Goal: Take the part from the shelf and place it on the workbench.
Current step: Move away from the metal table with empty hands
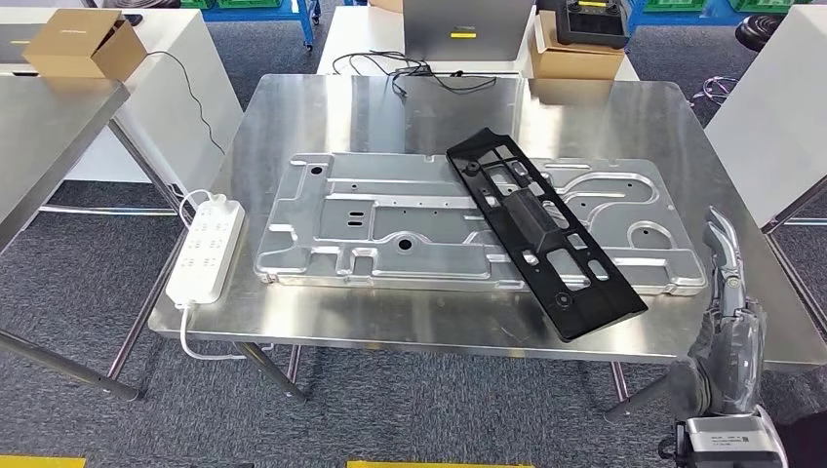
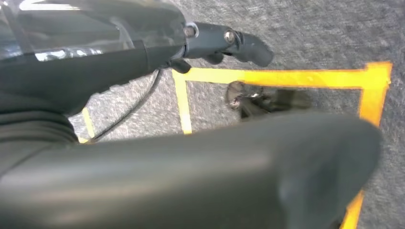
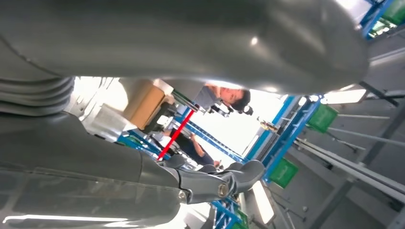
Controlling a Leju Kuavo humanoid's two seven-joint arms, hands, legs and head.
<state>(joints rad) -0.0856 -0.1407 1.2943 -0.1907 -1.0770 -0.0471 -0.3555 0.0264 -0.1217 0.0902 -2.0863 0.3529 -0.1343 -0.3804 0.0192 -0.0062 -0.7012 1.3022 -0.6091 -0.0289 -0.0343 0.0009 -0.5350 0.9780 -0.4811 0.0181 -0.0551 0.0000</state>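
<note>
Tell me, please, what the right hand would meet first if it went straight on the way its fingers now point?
Probably nothing soon: the right hand points up and forward beside the steel table's right edge, toward the white panel, though depth is unclear.

black part (image 1: 544, 234) lies diagonally across metal plate (image 1: 390, 219) | workbench (image 1: 410, 117) | right hand (image 1: 729, 283) empty, beside edge

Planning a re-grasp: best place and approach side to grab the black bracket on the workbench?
Take the black bracket at its near end, which reaches past the metal plate toward the workbench front edge, so fingers may get under it. Come from the front right with the right hand, closest to that end.
</note>
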